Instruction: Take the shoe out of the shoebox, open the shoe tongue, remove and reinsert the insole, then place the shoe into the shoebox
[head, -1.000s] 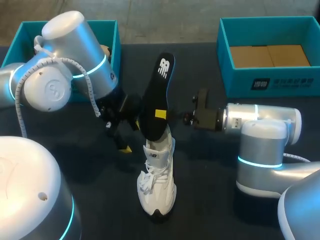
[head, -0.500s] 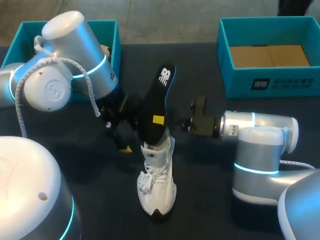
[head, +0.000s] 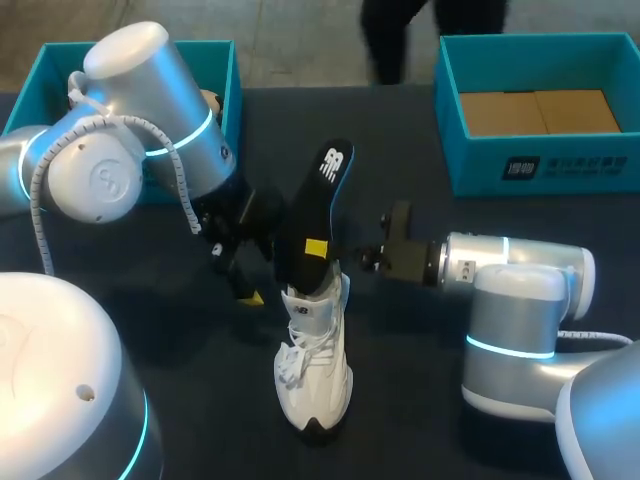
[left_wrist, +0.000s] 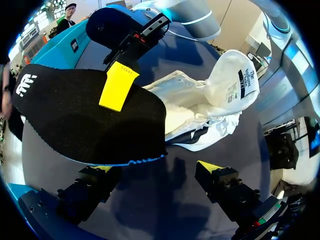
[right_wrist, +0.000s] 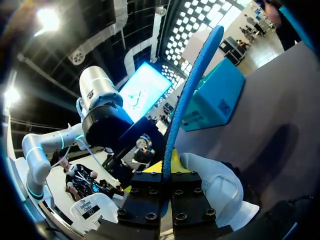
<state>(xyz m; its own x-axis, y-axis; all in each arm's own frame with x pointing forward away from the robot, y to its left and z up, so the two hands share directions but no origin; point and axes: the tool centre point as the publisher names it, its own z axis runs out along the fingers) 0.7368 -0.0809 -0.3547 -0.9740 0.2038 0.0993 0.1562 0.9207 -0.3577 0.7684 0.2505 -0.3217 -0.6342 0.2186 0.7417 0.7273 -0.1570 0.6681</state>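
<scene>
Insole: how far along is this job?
Done: shoe stands on the table, outside the shoebox, tongue pulled open. In hand: right gripper is shut on the insole, whose lower end sits at the shoe's opening; removing or reinserting, cannot tell. Left: seat the insole, then box the shoe.
</scene>
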